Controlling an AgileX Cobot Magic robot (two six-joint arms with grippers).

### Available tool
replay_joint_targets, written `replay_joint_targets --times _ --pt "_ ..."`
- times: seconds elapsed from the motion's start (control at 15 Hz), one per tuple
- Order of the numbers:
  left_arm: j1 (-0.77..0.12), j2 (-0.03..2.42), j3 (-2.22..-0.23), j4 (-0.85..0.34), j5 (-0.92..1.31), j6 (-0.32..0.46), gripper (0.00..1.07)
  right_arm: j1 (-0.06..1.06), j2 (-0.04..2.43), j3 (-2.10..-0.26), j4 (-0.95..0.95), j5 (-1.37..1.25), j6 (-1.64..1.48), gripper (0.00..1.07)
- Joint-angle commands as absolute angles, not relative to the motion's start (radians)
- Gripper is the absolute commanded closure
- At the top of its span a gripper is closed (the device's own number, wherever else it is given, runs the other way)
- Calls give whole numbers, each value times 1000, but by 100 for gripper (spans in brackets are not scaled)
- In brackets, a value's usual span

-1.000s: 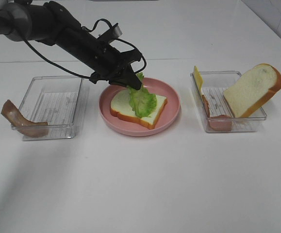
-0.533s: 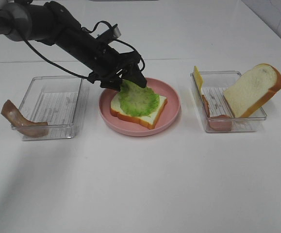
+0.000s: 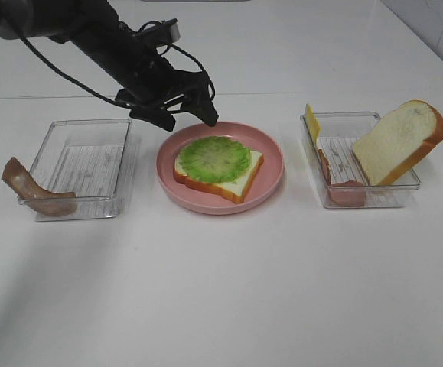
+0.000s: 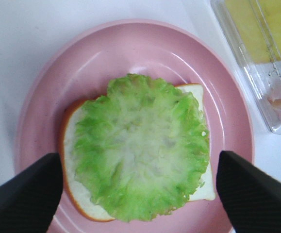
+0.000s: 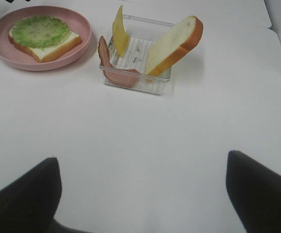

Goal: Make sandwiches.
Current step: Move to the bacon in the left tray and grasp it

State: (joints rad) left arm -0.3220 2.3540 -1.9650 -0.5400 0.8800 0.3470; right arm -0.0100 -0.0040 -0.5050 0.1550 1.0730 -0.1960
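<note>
Bread slice [image 3: 240, 178] under one lettuce [image 3: 214, 159] on plate [image 3: 272, 153]; second bread slice [image 3: 397, 141] in tray [image 3: 374, 197]; left fingers [image 4: 24, 194], right fingers [image 5: 28, 194] spread.

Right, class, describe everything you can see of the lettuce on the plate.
The lettuce is a round, flat toy leaf. It is bright green at its ruffled edge and paler, whitish green in the middle, and it looks like soft plastic. It lies flat on the bread, covering most of the slice and leaving corners and crust showing. The bread sits on the plate. The left gripper hangs open above the leaf, clear of it.
</note>
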Motion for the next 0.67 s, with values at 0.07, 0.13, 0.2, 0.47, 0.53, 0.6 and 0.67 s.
replay_joint_targets --times 0.07,0.13,0.2,0.47,0.53,0.6,0.67 --pt "-321 2285 -1969 -369 924 215 26 -15 -24 -505 158 1068 -204 26" --pt "-321 2258 -1969 -296 944 184 26 -15 -24 -505 158 1068 -204 26" --pt "-321 2219 -1969 -228 969 163 26 -15 -24 -505 158 1068 -204 26" --pt "-321 2121 -1969 -78 1046 105 26 -15 -24 -505 158 1068 -204 26" --pt "-321 2112 -1969 -61 1069 92 26 -15 -24 -505 158 1068 -204 26" --pt "-309 2108 -1969 -50 1113 75 26 -15 -24 -505 158 1068 -204 26" --pt "-307 2108 -1969 -50 1139 70 26 -15 -24 -505 158 1068 -204 26"
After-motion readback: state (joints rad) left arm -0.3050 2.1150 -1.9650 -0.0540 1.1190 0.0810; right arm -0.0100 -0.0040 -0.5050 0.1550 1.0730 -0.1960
